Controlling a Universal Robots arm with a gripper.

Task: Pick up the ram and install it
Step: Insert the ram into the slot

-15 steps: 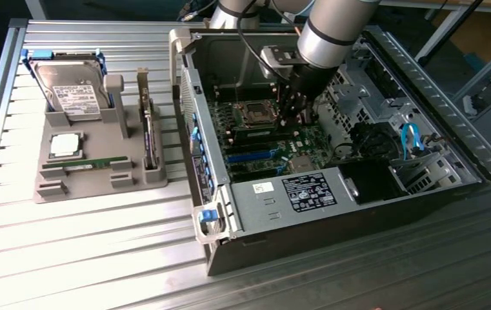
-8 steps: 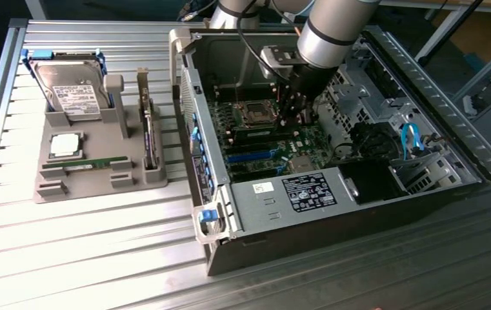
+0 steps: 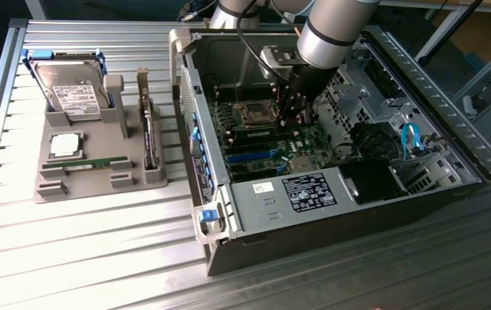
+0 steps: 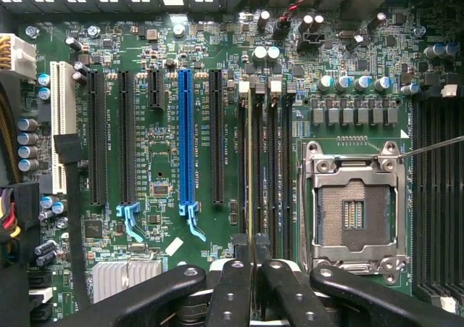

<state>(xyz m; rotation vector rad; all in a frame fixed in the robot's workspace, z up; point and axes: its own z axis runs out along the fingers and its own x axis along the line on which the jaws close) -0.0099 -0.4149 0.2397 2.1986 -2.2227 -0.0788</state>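
Note:
My gripper (image 3: 295,115) reaches down into the open computer case (image 3: 228,213), over the motherboard's memory slots beside the empty processor socket (image 3: 254,115). In the wrist view the gripper (image 4: 251,253) is shut on the ram (image 4: 250,160), seen edge-on as a thin pale strip. The ram runs along one of the black memory slots (image 4: 262,160), and I cannot tell whether it is seated. The black fingers (image 4: 233,276) press in from both sides. A second green stick (image 3: 86,163) lies in the grey holder outside the case.
The grey holder (image 3: 99,187) on the slatted table carries a silver hard drive (image 3: 73,90), a square processor chip (image 3: 64,145) and a narrow board standing on edge (image 3: 148,129). The socket (image 4: 355,207), capacitors (image 4: 353,84) and the blue card slot (image 4: 186,146) flank the memory slots.

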